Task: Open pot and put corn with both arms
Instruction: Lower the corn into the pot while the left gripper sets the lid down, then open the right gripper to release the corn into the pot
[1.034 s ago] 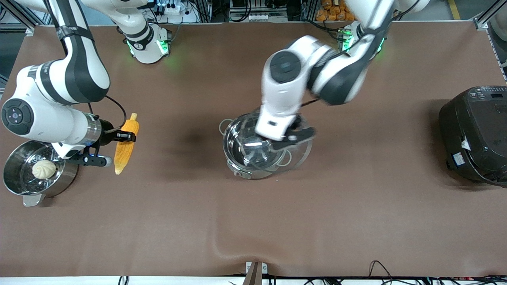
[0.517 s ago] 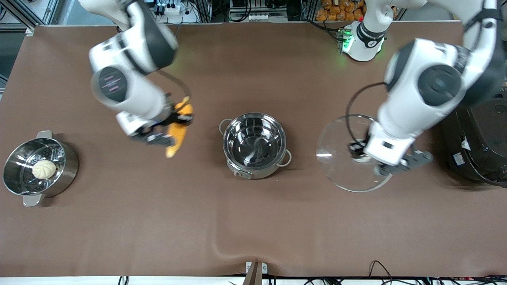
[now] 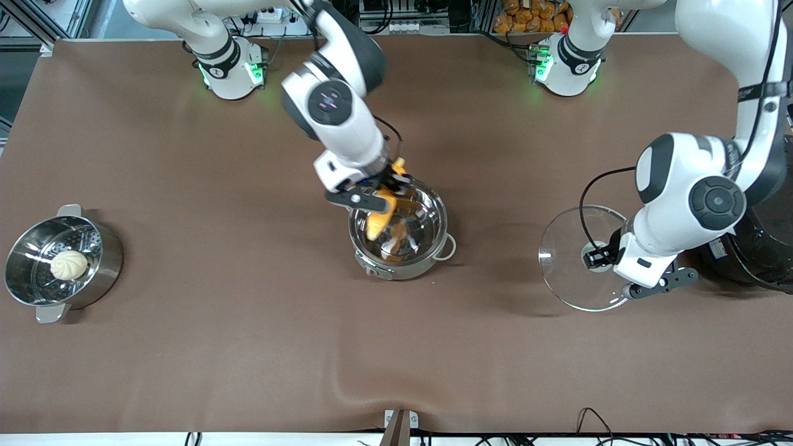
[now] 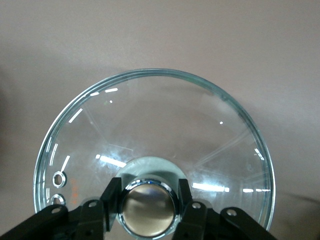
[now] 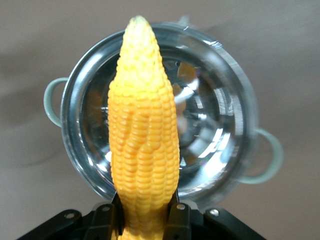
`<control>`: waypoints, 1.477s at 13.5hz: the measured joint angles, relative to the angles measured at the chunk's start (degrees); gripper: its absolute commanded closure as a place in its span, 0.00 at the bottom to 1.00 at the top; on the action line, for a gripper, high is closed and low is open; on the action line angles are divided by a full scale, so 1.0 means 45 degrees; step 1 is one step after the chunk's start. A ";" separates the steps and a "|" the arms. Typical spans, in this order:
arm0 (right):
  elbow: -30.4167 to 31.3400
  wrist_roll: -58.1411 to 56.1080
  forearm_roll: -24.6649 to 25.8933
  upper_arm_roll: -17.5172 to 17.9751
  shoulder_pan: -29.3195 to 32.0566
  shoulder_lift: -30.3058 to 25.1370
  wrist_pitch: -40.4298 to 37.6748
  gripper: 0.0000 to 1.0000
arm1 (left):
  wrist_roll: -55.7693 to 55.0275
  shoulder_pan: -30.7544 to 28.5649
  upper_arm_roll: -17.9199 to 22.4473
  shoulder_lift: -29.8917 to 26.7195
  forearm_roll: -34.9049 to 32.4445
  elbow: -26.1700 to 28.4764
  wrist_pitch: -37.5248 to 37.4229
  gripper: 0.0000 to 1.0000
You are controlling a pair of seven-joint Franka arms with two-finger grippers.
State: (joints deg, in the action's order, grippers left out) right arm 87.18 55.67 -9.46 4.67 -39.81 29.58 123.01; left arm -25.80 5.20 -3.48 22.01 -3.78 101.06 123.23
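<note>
Two grippers busy: right gripper (image 3: 379, 197) clamps the corn (image 3: 379, 214) over the open pot (image 3: 398, 228) mid-counter. I'd lower it before releasing. Left gripper (image 3: 598, 257) pinches the lid (image 3: 567, 260) by its knob.

glass lid (image 4: 165, 130), fingers (image 4: 111, 192) gripping knob (image 4: 148, 207)

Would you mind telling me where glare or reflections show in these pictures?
Left wrist view: white streaks glint on the lid, and its knob mirrors its surroundings. Right wrist view: the pot reflects orange from the corn. Front view: the same orange shows inside the pot.
</note>
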 measured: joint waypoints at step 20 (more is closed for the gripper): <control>-0.1663 -0.2437 0.0302 -0.0895 0.2197 -0.0379 -0.3536 0.00 | 0.0174 -0.0672 -0.0048 -0.1941 0.0000 0.2532 0.2825 0.00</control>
State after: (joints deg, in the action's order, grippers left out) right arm 79.70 44.70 -8.10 0.65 -29.93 27.87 107.10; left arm -25.02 2.18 -3.70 13.27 -3.78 112.46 135.94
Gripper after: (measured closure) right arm 0.000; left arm 0.000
